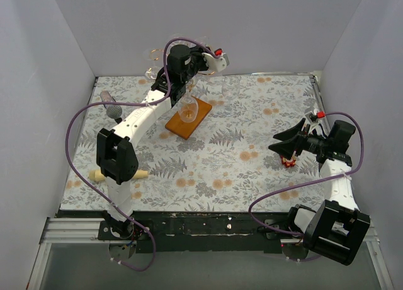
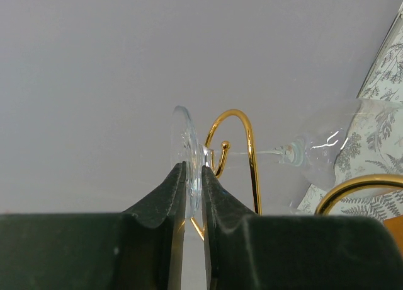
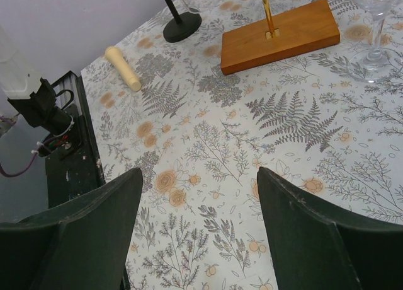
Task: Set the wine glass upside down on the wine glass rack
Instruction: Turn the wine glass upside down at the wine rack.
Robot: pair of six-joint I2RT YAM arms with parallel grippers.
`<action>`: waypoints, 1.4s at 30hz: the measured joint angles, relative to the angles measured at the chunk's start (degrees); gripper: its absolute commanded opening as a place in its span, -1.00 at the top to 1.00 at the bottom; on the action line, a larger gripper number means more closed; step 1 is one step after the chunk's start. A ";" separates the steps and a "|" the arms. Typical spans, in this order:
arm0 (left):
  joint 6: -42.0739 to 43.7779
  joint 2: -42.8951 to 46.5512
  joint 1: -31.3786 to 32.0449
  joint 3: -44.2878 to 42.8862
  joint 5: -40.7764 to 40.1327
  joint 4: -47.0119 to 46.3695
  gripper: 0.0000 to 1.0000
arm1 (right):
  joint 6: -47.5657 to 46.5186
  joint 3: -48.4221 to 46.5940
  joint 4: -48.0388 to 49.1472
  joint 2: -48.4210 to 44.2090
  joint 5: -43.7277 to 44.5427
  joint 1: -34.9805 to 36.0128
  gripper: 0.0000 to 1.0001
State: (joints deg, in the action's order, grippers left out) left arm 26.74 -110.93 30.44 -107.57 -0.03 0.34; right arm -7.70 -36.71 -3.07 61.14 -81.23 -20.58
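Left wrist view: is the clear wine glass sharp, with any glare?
Left wrist view: the clear wine glass shows white glare streaks on its bowl, edges fairly sharp; the black fingers of the left gripper lack detail. Right wrist view: even light.

Fern-and-flower print counter (image 3: 208, 145) is seen spread under the right jaws. Plain white walls (image 2: 94, 82) are seen beyond the left jaws, evenly lit.
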 measured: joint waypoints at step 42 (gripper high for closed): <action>1.16 4.74 -1.77 3.17 -2.56 -5.07 0.47 | 0.00 0.00 -0.02 0.02 0.00 0.00 -0.63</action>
State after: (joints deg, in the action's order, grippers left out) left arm 27.90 -106.19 28.67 -104.40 -2.59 -4.73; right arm -7.70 -36.71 -3.09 61.17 -81.23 -20.58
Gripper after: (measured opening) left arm 0.253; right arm 0.815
